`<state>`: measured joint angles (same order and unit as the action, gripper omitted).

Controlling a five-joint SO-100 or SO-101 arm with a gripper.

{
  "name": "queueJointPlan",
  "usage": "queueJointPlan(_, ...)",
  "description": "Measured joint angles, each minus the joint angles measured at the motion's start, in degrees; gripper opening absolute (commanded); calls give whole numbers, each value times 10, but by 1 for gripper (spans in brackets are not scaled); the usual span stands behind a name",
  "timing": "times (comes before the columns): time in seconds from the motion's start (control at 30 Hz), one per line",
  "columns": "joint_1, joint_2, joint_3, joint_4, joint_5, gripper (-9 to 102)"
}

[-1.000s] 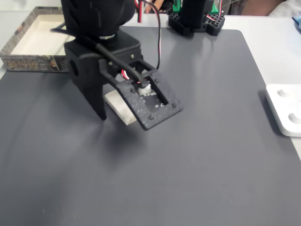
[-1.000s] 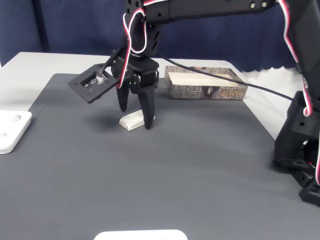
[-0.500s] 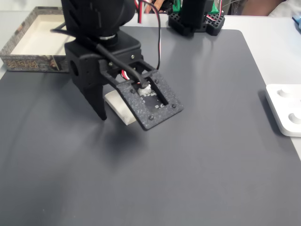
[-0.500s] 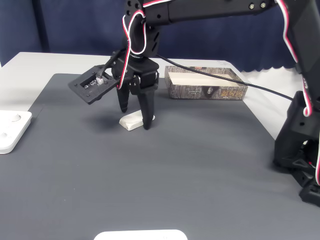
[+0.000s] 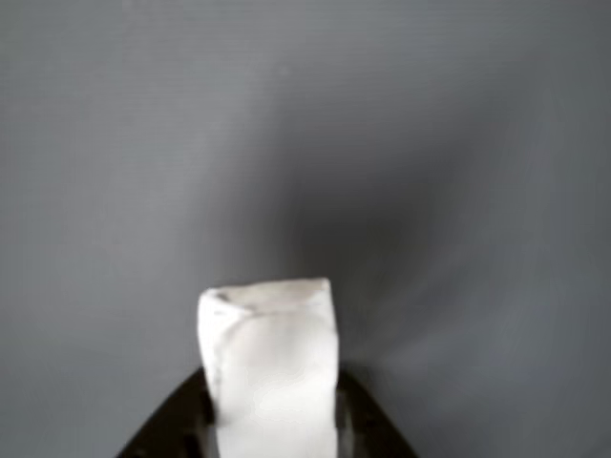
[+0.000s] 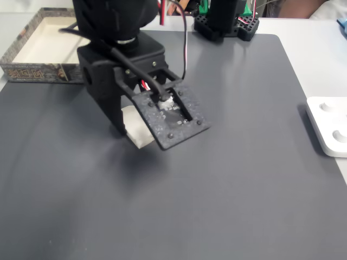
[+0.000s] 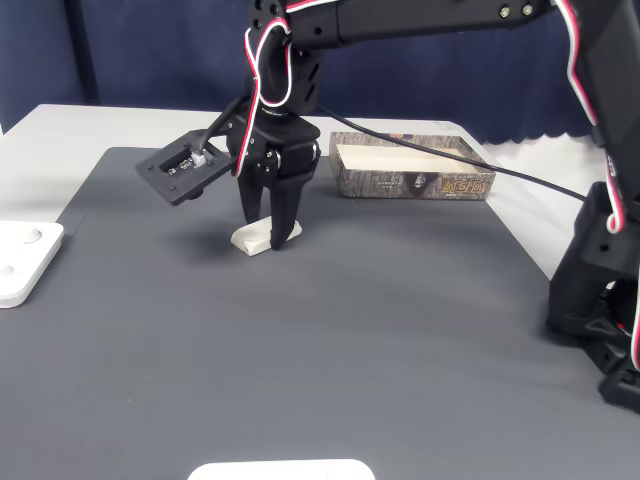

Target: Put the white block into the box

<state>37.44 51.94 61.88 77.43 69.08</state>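
So the two black fingers [image 7: 283, 215] are pinched in tight on the white block [image 7: 255, 238], one on each side, tips right down at the mat. In the other view you can see it up close: the white block [image 5: 270, 367] sticks up between the dark fingers [image 5: 172, 429] at the bottom edge, and its far end looks a bit dented. In a fixed view the gripper [image 6: 127, 134] hides most of the block [image 6: 135, 125], just a pale corner peeking out under the black camera bracket [image 6: 168, 114].

The block is sitting on the dark grey mat [image 7: 330, 340], or at most barely off it, can't really tell which from these angles.

The gripper [image 7: 262, 240] hangs off a black arm [image 7: 400, 20] with red and white wires running along it, reaching in from the top of that fixed view.

The box [image 7: 412, 170] sits further back on the mat, well apart from the block, patterned outside and pale inside. In a fixed view the box [image 6: 32, 67] is at the top left corner.

There's also a white plastic device [image 6: 328, 125] off the mat's edge.
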Motion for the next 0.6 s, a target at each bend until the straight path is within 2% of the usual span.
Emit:
queueJointPlan(0.17,0,-1,-4,13,-16,-2)
queueJointPlan(0.6,0,-1,-6,22,-21,-2)
